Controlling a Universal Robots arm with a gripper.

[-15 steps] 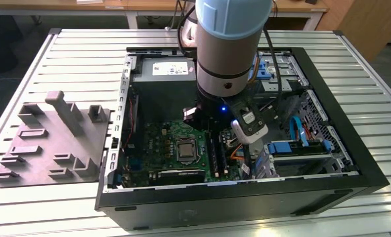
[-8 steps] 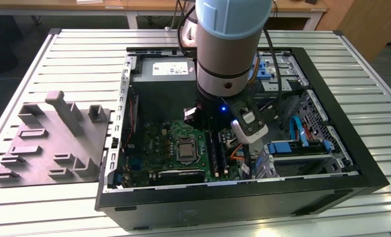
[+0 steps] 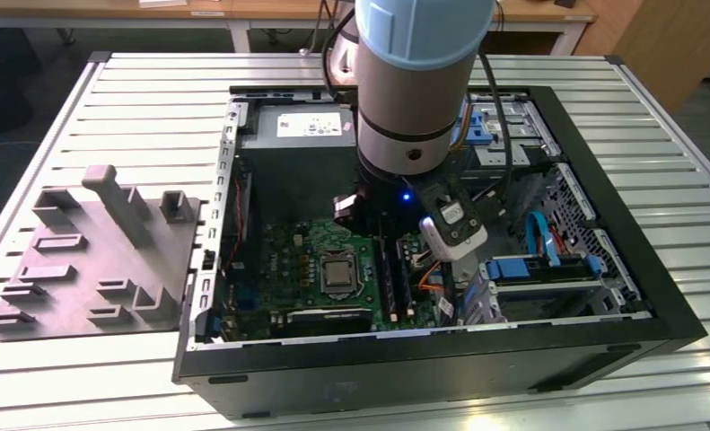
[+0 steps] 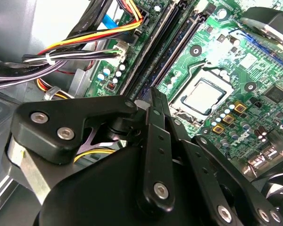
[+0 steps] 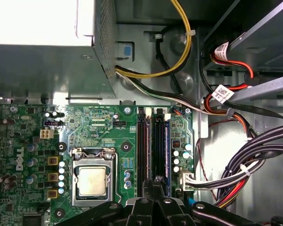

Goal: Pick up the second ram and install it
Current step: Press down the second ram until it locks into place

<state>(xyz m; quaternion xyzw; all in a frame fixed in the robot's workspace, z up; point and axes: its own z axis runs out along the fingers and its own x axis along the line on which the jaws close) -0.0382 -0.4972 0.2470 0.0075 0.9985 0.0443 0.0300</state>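
Observation:
The second ram is a narrow dark blue strip standing on edge among the long black slots of the green motherboard, parallel to them. It also runs away from the fingertips in the second wrist view, second ram. My gripper is low inside the open computer case, its black fingers shut together with their tips at the near end of that strip. I cannot tell whether the tips touch it. In the exterior view the gripper hangs under the arm, above the slots.
The silver processor socket lies beside the slots. Bundled cables and a yellow lead crowd the other side. The power supply and blue drive bays fill the case ends. A grey parts fixture sits on the slatted table.

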